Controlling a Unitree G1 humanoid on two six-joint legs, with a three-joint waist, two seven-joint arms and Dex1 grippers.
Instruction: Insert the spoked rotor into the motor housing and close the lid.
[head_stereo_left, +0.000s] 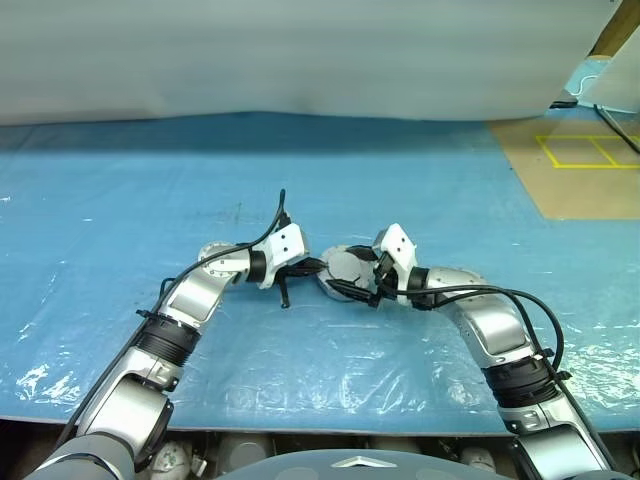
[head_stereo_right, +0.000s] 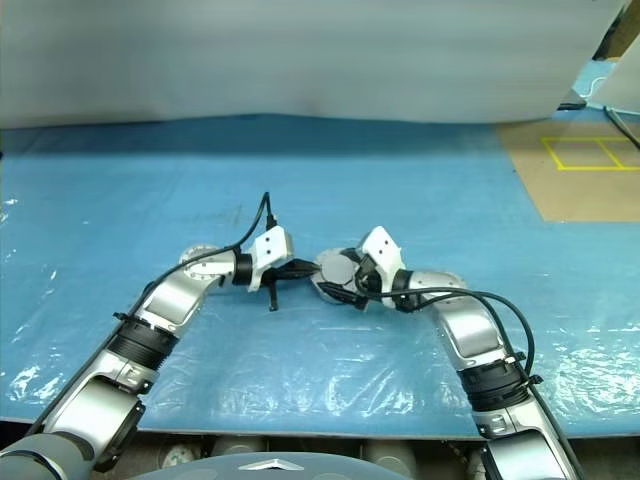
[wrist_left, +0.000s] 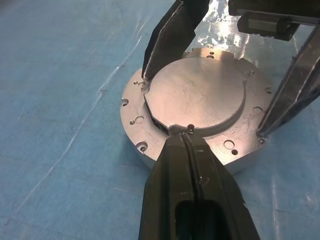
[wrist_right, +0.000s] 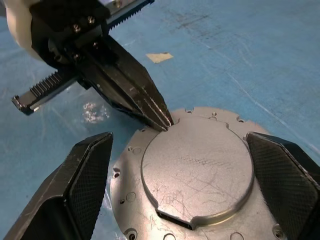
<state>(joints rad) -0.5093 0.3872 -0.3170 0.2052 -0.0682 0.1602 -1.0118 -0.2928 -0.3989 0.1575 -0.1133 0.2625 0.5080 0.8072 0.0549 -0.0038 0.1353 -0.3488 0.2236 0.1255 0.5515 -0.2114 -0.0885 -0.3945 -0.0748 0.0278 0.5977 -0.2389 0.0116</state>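
The lid (wrist_right: 197, 162) already sits on the motor housing (wrist_left: 150, 152) at frame centre — your left gripper (wrist_right: 162, 120) is pinched closed on its edge, right gripper (wrist_right: 192, 182) spread wide — only seating remains.

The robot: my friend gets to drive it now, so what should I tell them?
Left hand: shut, tips pressed on the lid's raised centre.
Right hand: open wide, one finger on each side of the round metal part, not squeezing it.
The lid sits on the motor housing, on the blue sheet.
Done: lid looks on; the rotor can't be seen.
Left: check the lid is flat, then pull both hands away.
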